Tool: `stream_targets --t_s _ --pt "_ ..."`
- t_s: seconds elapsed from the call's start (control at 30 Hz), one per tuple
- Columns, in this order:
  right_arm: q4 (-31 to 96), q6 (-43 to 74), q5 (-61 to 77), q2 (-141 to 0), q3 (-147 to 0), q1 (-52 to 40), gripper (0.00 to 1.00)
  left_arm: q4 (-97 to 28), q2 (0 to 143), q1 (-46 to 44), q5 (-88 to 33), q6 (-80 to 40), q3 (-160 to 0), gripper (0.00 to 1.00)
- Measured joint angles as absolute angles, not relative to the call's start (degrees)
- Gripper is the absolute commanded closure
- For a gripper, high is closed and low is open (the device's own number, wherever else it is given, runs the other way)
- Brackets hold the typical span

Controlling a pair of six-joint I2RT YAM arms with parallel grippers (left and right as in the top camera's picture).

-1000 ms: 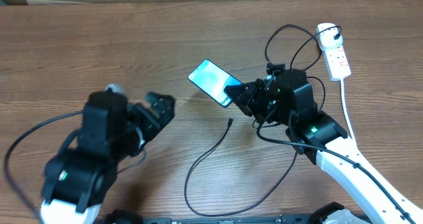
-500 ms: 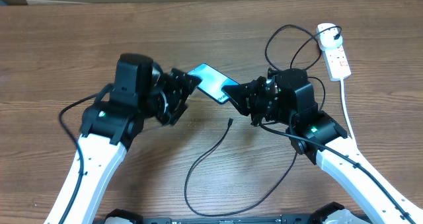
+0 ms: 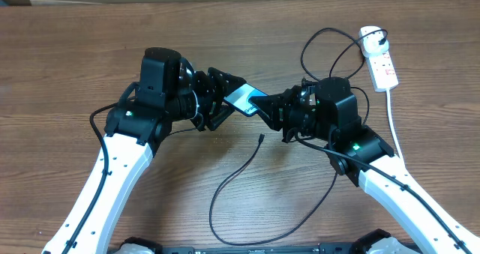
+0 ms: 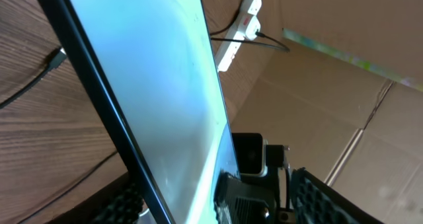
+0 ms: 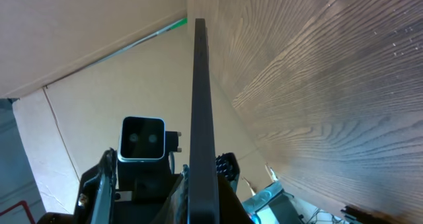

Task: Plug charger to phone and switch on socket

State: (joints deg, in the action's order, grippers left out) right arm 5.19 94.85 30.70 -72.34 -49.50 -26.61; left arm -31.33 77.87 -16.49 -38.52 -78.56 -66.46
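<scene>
Newly arrived left fingers [image 3: 226, 80], spread, straddle the phone [image 3: 241, 97]; right fingers [image 3: 270, 104] pinch its end.

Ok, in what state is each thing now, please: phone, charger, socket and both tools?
phone: held up, screen lit, charger not in it
charger: tip loose on the table, other end in the socket
socket: plug in it, switch too small to tell
left tool: open around the phone's end
right tool: shut on the phone
</scene>
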Motion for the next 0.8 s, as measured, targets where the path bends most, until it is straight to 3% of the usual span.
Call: stream_targets --t_s 0.07,0.43,0.57,0.7,0.8 --pt "5.06 95.26 30.72 -72.34 -49.5 -26.61 0.96 -31.24 77.89 -16.49 -38.74 -79.22 -66.46 0.47" --pt "2.57 97.3 31.05 -72.34 -49.5 -26.61 0.96 -31.29 77.91 -16.49 -36.93 -81.1 -66.46 0.35" --pt "2.2 97.47 31.38 -72.34 -49.5 -26.61 0.96 -31.27 77.91 -16.49 -36.16 -82.48 -66.46 0.38" --pt "2.22 97.51 31.64 -72.34 -49.5 -26.61 0.96 -31.29 77.91 -16.47 -35.79 -83.02 -66.46 0.5" --pt "2.26 97.47 31.73 -72.34 -49.5 -26.61 0.96 -31.29 77.91 -16.25 -35.73 -83.53 -66.46 0.53"
